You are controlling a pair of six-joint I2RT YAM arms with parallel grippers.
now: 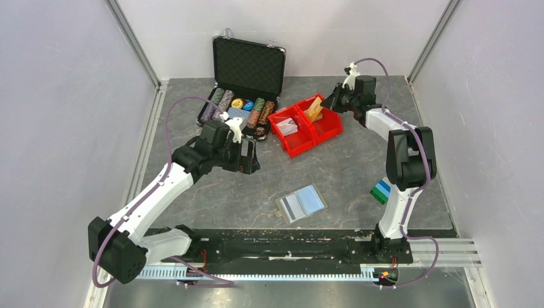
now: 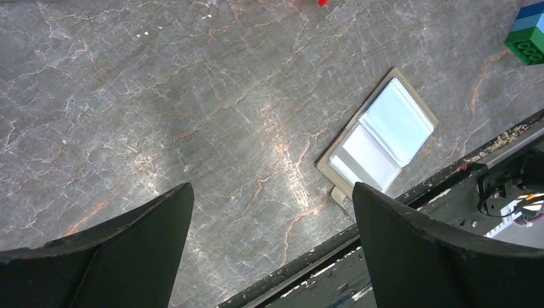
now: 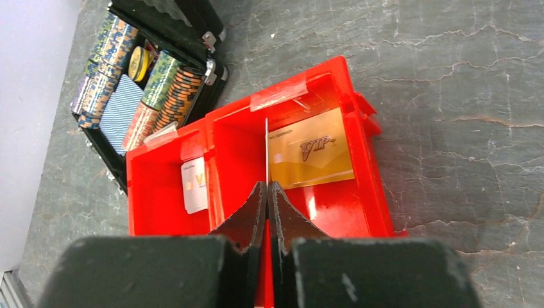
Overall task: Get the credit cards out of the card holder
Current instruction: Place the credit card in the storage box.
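Note:
The card holder (image 1: 301,204) lies open and flat on the table near the front edge, beige-rimmed with light blue inner panels; it also shows in the left wrist view (image 2: 385,138). My left gripper (image 2: 271,189) is open and empty above bare table, left of and behind the holder (image 1: 247,157). My right gripper (image 3: 267,186) is shut on a thin card (image 3: 267,147) seen edge-on, held over the right red bin (image 3: 359,212). An orange-yellow VIP card (image 3: 311,149) lies in that bin. A pale card (image 3: 194,184) lies in the left bin.
An open black poker-chip case (image 1: 247,83) with chips and a blue deck stands at the back. The red bins (image 1: 305,125) sit beside it. A green-and-blue block (image 1: 382,190) lies near the right arm's base. A black rail (image 2: 449,186) runs along the front edge.

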